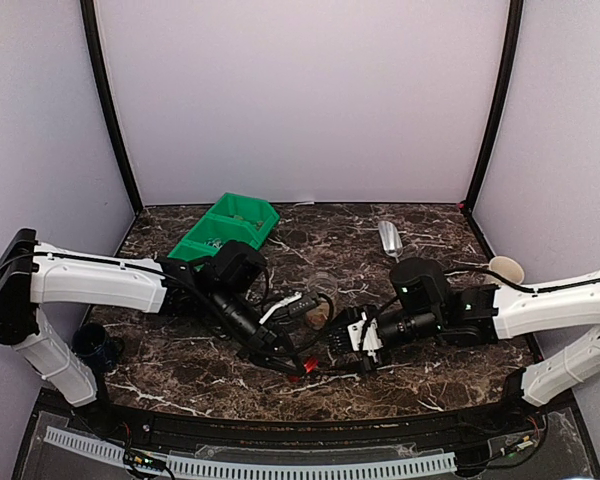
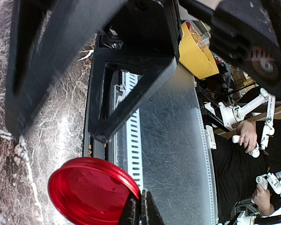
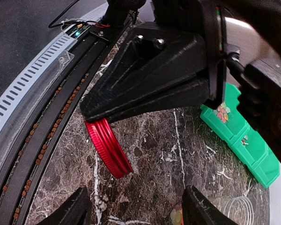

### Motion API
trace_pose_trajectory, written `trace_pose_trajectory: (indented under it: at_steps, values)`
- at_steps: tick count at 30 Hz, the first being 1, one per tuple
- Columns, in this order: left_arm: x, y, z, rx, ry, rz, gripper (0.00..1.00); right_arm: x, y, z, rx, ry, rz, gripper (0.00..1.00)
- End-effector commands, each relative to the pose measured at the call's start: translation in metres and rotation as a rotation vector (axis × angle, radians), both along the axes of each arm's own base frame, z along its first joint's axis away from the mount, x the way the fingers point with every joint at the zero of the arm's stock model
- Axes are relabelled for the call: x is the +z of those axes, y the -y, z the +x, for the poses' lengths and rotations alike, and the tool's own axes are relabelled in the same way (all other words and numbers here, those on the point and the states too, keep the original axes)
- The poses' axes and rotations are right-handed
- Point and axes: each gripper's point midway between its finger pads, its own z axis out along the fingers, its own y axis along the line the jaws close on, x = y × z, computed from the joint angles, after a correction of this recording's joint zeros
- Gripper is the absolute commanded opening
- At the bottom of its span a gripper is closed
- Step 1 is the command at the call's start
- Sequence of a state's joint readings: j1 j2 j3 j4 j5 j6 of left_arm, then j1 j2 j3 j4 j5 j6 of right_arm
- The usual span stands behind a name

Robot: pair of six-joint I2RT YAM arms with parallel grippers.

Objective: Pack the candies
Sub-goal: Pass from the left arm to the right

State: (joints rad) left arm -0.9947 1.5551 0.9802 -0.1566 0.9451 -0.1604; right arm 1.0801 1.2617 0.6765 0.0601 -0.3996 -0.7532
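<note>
My left gripper [image 1: 298,362] is shut on the rim of a round red lid [image 2: 91,192] and holds it on edge well above the marble table near the front edge; the pinch shows in the left wrist view [image 2: 140,208]. The lid also shows in the right wrist view [image 3: 107,147], under the left gripper's black fingers [image 3: 145,93]. My right gripper [image 3: 136,211] is open and empty, facing the lid from a short way off. Candies [image 3: 221,112] lie in a green bin [image 3: 246,145]. More candies [image 3: 177,216] sit in a clear jar [image 3: 236,208] beside the right finger.
The green bin [image 1: 225,230] stands at the back left. A metal scoop [image 1: 390,238] lies at the back right and a paper cup [image 1: 505,268] at the right edge. A dark cup [image 1: 95,345] stands by the left arm's base. A perforated rail [image 1: 280,465] runs along the front.
</note>
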Motion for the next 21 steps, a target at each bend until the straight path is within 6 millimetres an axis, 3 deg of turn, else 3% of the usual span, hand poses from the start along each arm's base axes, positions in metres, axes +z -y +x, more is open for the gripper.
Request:
trace_pose_trajectory:
  at_steps: [1, 9, 21]
  values:
    - [0.012, 0.005, -0.002, -0.044, 0.010, -0.052, 0.00, 0.010, -0.015, -0.013, 0.071, -0.006, 0.036, 0.62]
    - [0.011, 0.006, -0.001, -0.045, 0.008, -0.051, 0.00, 0.007, -0.018, -0.024, 0.114, -0.033, 0.033, 0.42]
    - [0.011, 0.006, -0.004, -0.070, -0.013, -0.062, 0.00, 0.017, -0.020, -0.030, 0.139, 0.004, 0.069, 0.35]
